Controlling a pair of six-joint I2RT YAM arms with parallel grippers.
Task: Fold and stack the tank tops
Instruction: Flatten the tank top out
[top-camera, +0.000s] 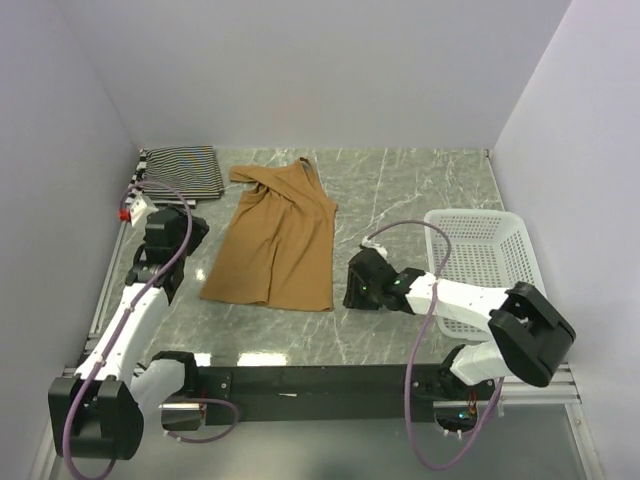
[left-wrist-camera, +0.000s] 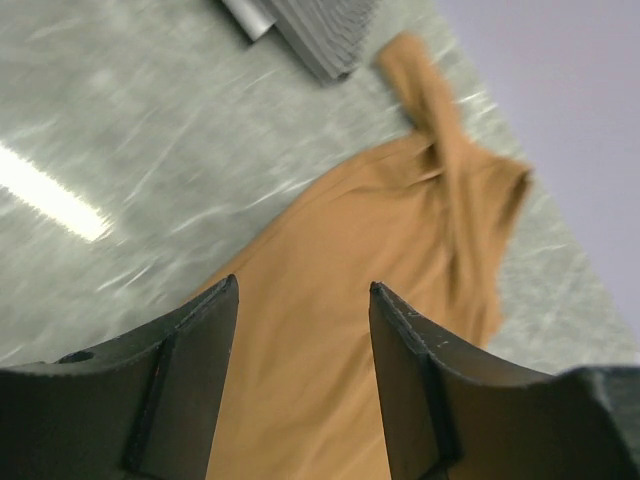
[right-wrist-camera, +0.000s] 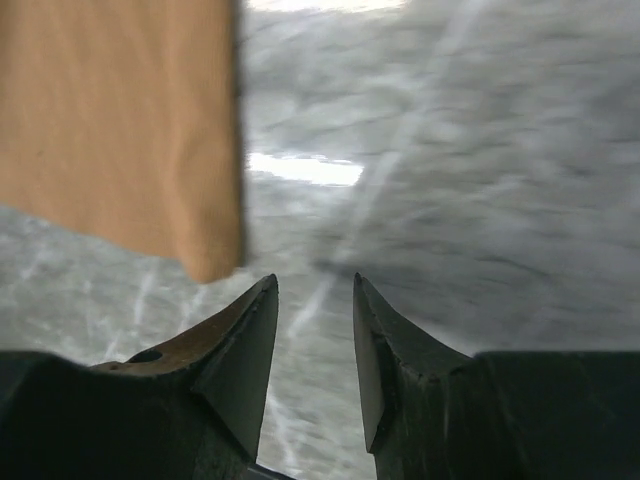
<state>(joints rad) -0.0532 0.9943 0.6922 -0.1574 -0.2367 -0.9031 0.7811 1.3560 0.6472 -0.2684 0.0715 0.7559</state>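
The tan tank top (top-camera: 275, 245) lies spread on the marble table (top-camera: 420, 190) between the two arms, hem toward the bases and straps toward the far wall, where they are twisted and bunched rather than flat. It reads as thin, limp jersey: light, with no stiffness, so it will likely sag and drape from whatever point is pinched and drag on the stone rather than slide as one sheet. The best holds are probably the two hem corners or the side edges, each pinched low against the table to catch the cloth where it lies flattest — a single central grab would only bunch it. The left gripper (top-camera: 198, 228) hovers just beside the top's left edge, its fingers (left-wrist-camera: 190, 380) spread wide and empty. The right gripper (top-camera: 352, 292) sits just off the near-right hem corner, jaws parted by a narrow gap and holding nothing; that corner shows just ahead of it in the right wrist view. A thin-striped tank top (top-camera: 182, 170), already folded, rests in the far-left corner — likely the base for the stack. A white lattice basket (top-camera: 520, 250) stands at the right.
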